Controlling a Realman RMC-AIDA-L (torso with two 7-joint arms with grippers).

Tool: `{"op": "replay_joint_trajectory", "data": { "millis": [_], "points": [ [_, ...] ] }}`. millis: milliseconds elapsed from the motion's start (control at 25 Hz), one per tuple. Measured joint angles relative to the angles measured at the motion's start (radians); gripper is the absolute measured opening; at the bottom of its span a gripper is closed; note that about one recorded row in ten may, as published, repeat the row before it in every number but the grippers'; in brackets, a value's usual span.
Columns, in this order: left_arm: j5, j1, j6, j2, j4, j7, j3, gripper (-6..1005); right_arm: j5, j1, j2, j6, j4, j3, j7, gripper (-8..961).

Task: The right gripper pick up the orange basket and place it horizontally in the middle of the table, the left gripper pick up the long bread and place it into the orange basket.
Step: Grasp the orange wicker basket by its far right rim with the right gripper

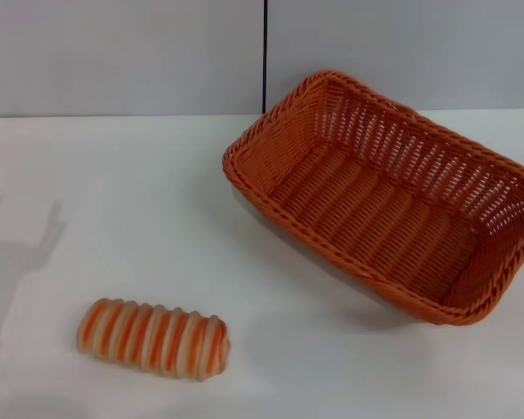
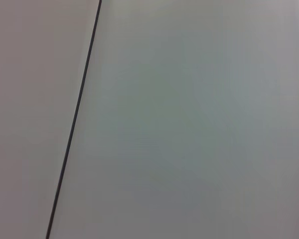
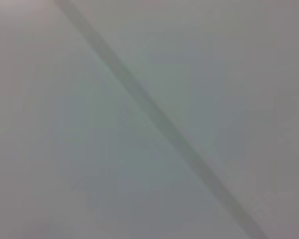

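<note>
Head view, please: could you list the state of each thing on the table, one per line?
orange basket: empty, open side up, set at an angle on the right side of the table, not held.
long bread: lying striped side up near the front left, outside the basket, not held.
table: white top carrying both items, with a shadow at its left edge.
Neither gripper is in view.
</note>
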Motion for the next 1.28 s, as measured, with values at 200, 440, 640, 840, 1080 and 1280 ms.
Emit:
{"op": "replay_joint_trajectory", "data": {
  "millis": [200,440,640,840,1080,1280],
  "points": [
    [0.0,-0.001,-0.008,0.001,0.0,-0.004,0.0,860,-0.026,0.023,-0.065,0.007,-0.246,-0.254,0.254,679],
    [0.0,-0.003,-0.012,0.001,-0.001,-0.011,0.0,861,-0.263,0.101,-0.093,0.015,-0.537,-0.403,0.493,680],
    [0.0,-0.005,-0.015,0.002,-0.001,-0.03,-0.001,861,-0.505,0.21,-0.105,0.065,-0.68,-0.464,0.638,679],
    [0.0,-0.003,-0.021,0.0,-0.001,-0.032,0.0,861,-0.675,0.292,-0.104,0.094,-0.723,-0.534,0.679,680],
    [0.0,0.01,-0.024,-0.001,-0.007,-0.032,0.001,861,-0.794,0.357,-0.097,0.078,-0.603,-0.608,0.623,679],
    [0.0,0.013,-0.025,-0.001,-0.012,-0.041,0.006,860,-0.876,0.4,-0.097,0.017,-0.496,-0.609,0.597,679]
  ]
}}
